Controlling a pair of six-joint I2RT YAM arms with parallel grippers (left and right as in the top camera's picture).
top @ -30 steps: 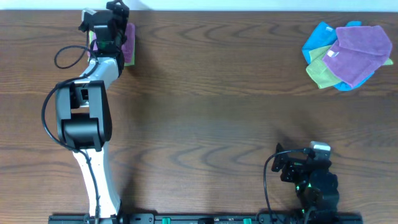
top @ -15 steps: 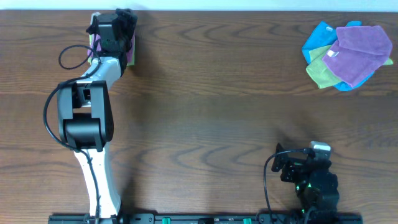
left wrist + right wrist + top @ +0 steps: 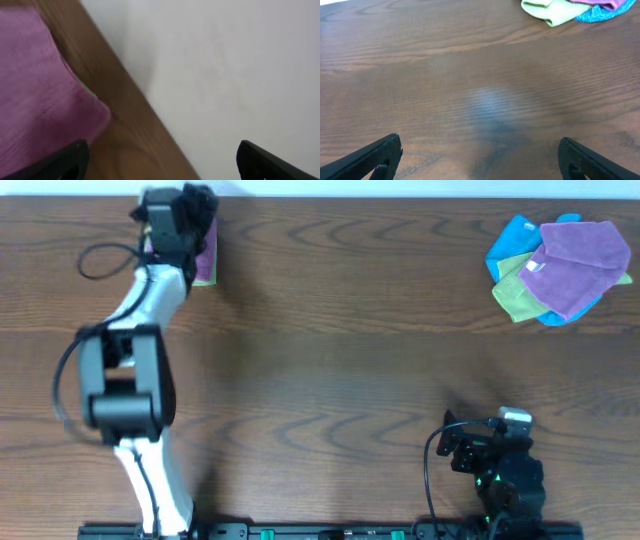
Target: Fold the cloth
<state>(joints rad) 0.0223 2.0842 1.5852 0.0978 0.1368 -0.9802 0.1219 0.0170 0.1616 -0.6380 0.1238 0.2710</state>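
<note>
Surface: dark brown wood-grain table [image 3: 320,330]. A plain white surface [image 3: 225,65] lies beyond its far edge, seen along the top of the overhead frame.

Change since half a second ago: the left arm's large black link has swung toward the left of the frame and shows blurred. Its wrist remains at the upper left corner. The cloth, the right arm and the pile of cloths are as they were.

Item 1, cloth [image 3: 205,252]: pinkish-purple, soft terry. It lies flat in the upper left of the overhead frame, close to the far table edge. The left arm's wrist covers part of it, leaving a narrow upright strip showing. In the left wrist view it fills the left side and ends in a rounded corner on bare wood, just short of the table edge.

Item 2, left gripper [image 3: 162,147]: fingers spread wide, nothing clamped. One fingertip overlaps the cloth's lower edge in the view; whether it touches cannot be told.

Item 3, right gripper [image 3: 479,142]: lower right of the overhead frame, fingers spread wide over bare wood.

Item 4, pile of cloths [image 3: 560,268]: blue, green and violet, upper right, well apart from the cloth.

Open room: bare wood across the middle and below the cloth. Above it the table edge is close.
</note>
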